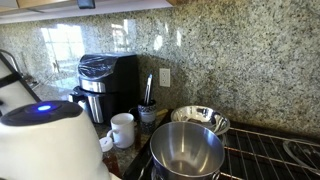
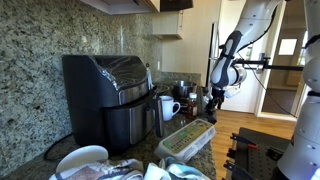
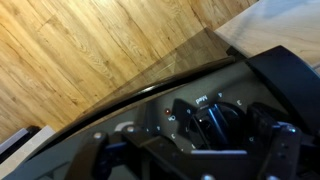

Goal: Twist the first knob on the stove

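Wrist view looks down on the dark glossy stove (image 3: 110, 125), whose front panel lies directly beneath the tool (image 3: 195, 150); the jaws stand wide apart and hold nothing; what looks like a small black knob with white marks (image 3: 205, 118) sits between them, close below. It is probably hard, smooth plastic, stiff to turn and apt to slip; pinch it squarely across its raised ridge before twisting.

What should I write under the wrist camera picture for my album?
Open hand above the dark front edge of the stove, wooden floor beyond.
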